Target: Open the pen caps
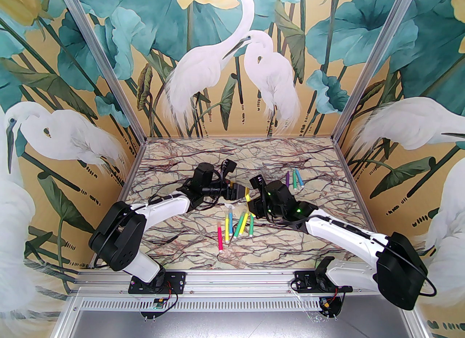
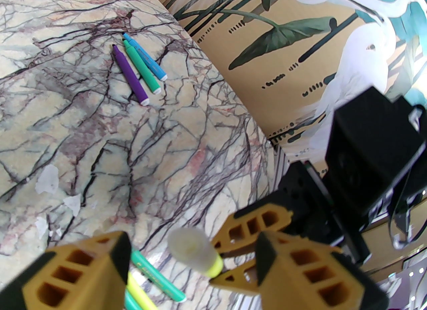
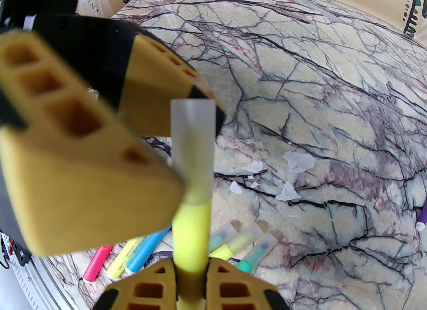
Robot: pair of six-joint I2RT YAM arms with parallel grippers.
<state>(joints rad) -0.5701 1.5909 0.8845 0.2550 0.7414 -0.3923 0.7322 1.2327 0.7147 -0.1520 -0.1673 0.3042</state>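
- Grip of my right gripper (image 3: 190,280): the jaws are clamped on the barrel of the yellow pen (image 3: 191,228), one finger at each side, and the pen stands straight out from them.
- The cap (image 3: 192,135) sits on the far end of the yellow pen. It is whitish and half clear, and the yellow tip shows through it.
- My left gripper (image 2: 191,252) faces the yellow pen from the opposite side. Its jaws are apart, and the cap is between the two fingers (image 2: 83,275).
- From the left wrist I see a gap at each side of the cap. From the right wrist one finger looks just beside it, and I cannot tell if it touches.
- From above, both grippers meet over the marble table (image 1: 174,169), with the yellow pen between them.
- Nearer to my bases than the yellow pen, a group of pens (image 1: 236,225) lies on the table: pink, yellow, blue and green ones. Some of them wear clear pen caps (image 3: 253,233).
- Beyond the yellow pen and to its right, well apart from it, a purple pen (image 2: 130,73), a green pen (image 2: 141,68) and a blue pen (image 2: 145,57) lie side by side.
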